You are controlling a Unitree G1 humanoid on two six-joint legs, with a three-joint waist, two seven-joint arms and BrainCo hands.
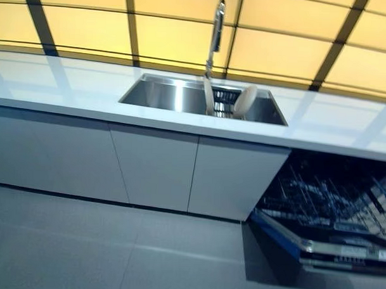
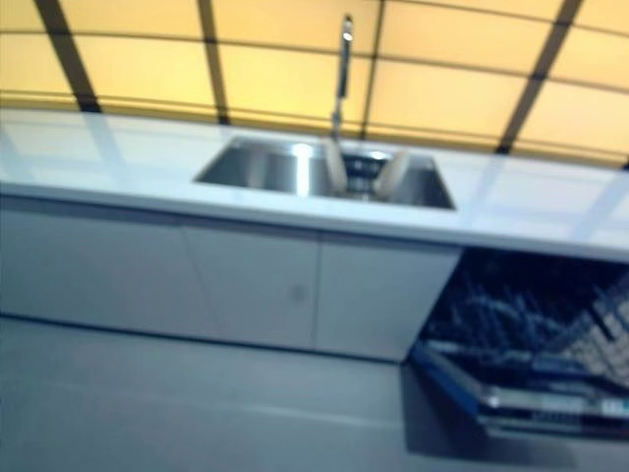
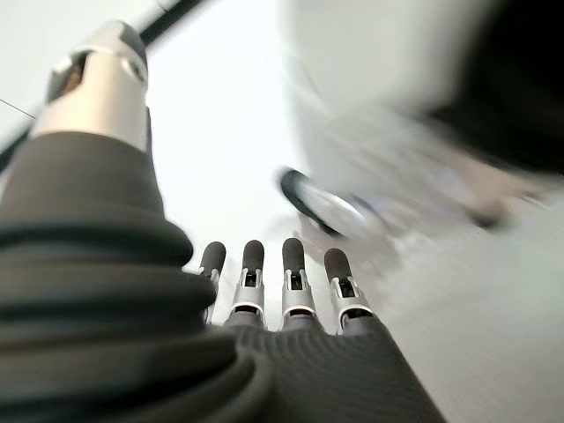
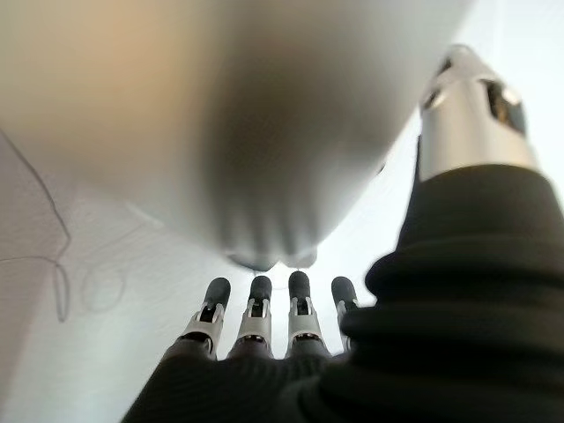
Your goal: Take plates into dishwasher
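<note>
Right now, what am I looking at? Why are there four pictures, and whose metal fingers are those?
They belong to a walking robot with two arms. Two pictures come from cameras in its head, looking at a kitchen. There you see a white counter with a steel sink and a tall tap. Two plates stand upright in a dark rack inside the sink. Lower right, the dishwasher is open with its rack pulled out. The other two pictures come from cameras on the wrists. One shows the left hand, the other the right hand. Both have straight fingers and hold nothing yet. The robot is meant to move the plates into the dishwasher.
</note>
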